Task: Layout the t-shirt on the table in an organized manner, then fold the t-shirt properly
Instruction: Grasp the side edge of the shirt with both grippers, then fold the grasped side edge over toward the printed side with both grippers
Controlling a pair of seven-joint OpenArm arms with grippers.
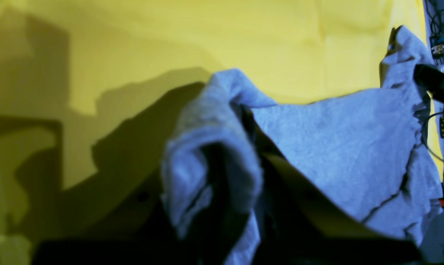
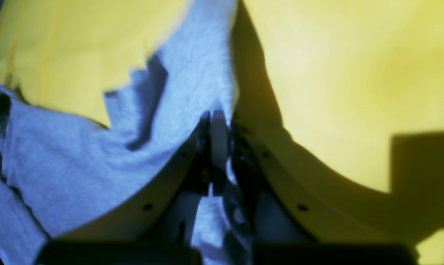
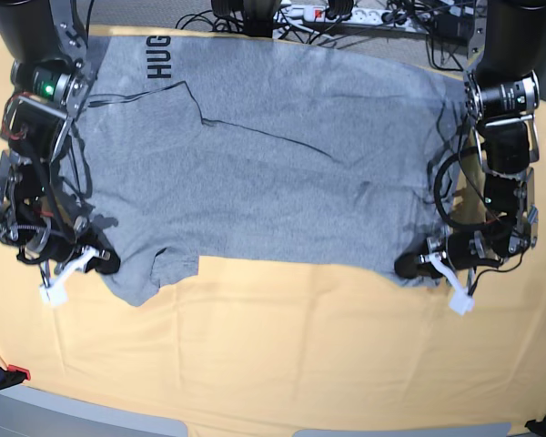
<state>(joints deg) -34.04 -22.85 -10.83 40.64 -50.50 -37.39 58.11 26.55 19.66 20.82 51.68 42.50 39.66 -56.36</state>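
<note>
Both pincers, right pincer (image 3: pixel 98 262) at 8 o'clock and left pincer (image 3: pixel 411 267) at 4, are clenching t-shirt (image 3: pixel 273 155) corners; uneven pulling is risking bunching across the counter (image 3: pixel 282 355).

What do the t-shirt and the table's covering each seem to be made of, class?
The t-shirt: probably soft knitted cotton-like jersey, matt heather grey; it wrinkles, drapes and looks fuzzy up close. The table: seemingly covered in smooth matt yellow-orange cloth, judging by faint crease lines.
</note>
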